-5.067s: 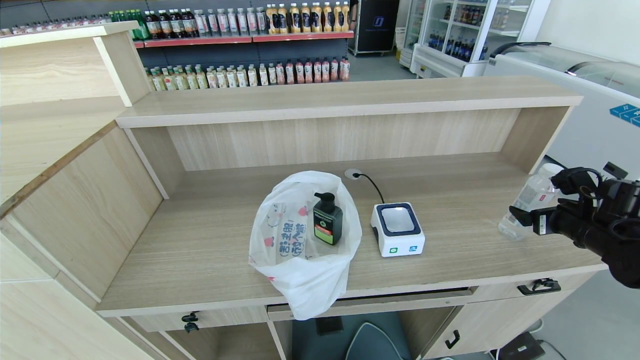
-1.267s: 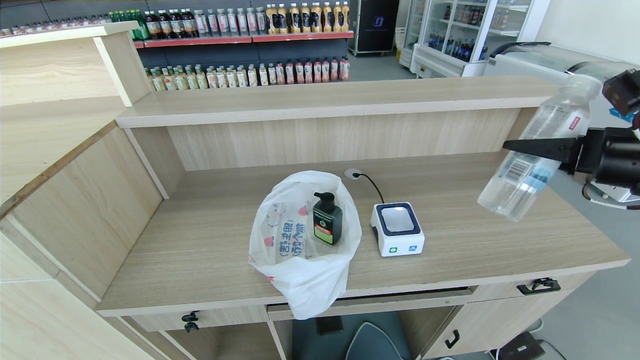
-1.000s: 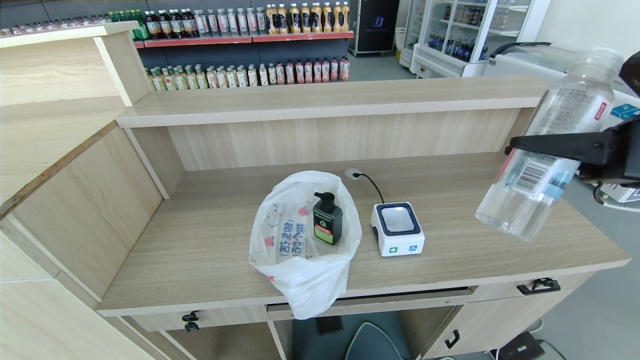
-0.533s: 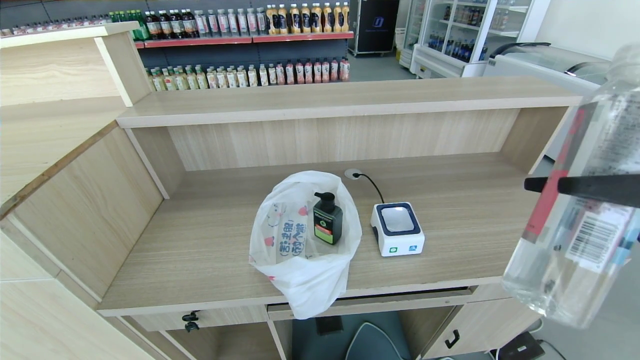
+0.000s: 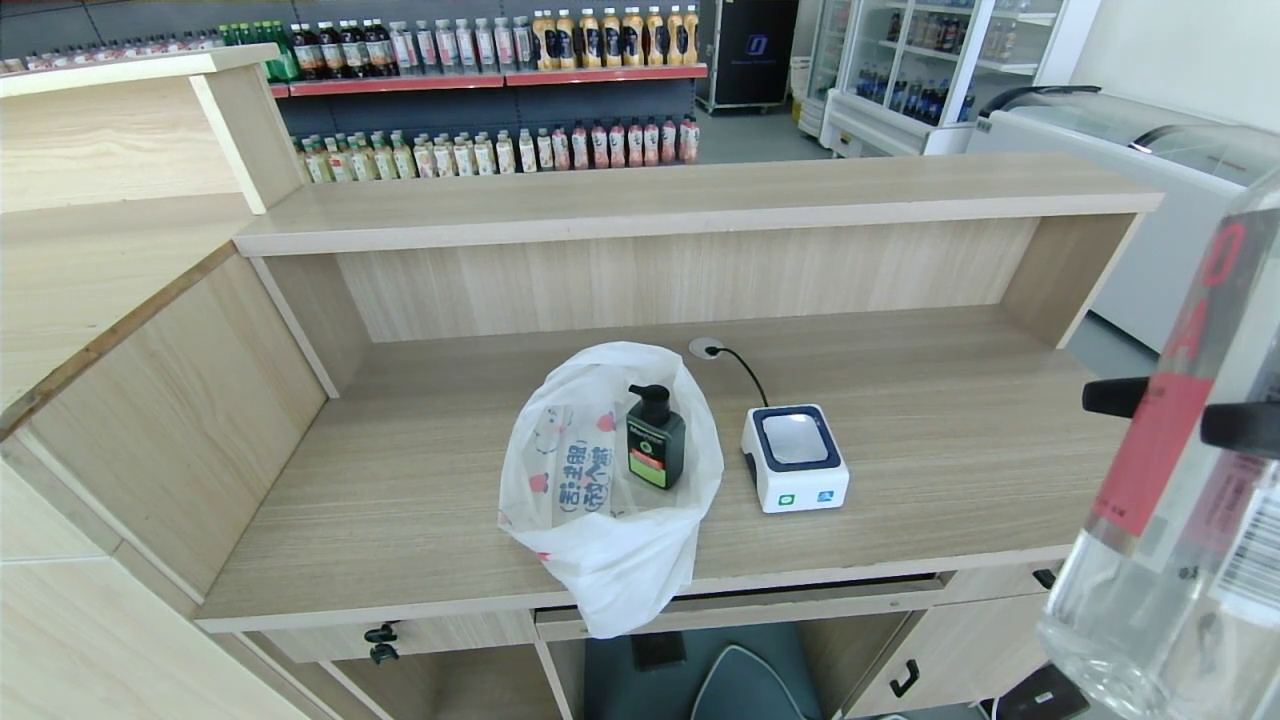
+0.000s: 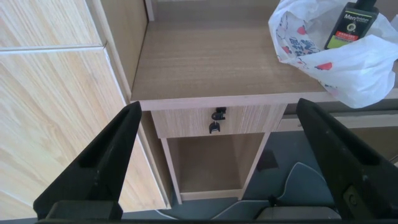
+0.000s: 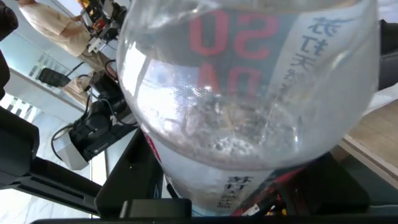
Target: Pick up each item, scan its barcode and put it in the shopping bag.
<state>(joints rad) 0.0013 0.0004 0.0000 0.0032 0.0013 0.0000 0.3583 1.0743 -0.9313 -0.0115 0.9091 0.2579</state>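
Observation:
A clear water bottle with a red-and-white label and a barcode hangs close to the head camera at the right edge, beyond the counter's right end. My right gripper is shut on it, its black fingers crossing the bottle; the right wrist view shows the bottle's round bottom close up. The white scanner sits on the counter, right of the white shopping bag, which holds a dark pump bottle. My left gripper hangs open in front of the counter's left part, above the countertop's height.
A black cable runs from the scanner to a hole in the counter. A raised shelf and side walls bound the counter at back and left. Drawers with black handles sit under its front edge.
The right gripper has lifted the water bottle off the counter's right end and carried it up and toward the head camera, where it now looms large at the right edge.

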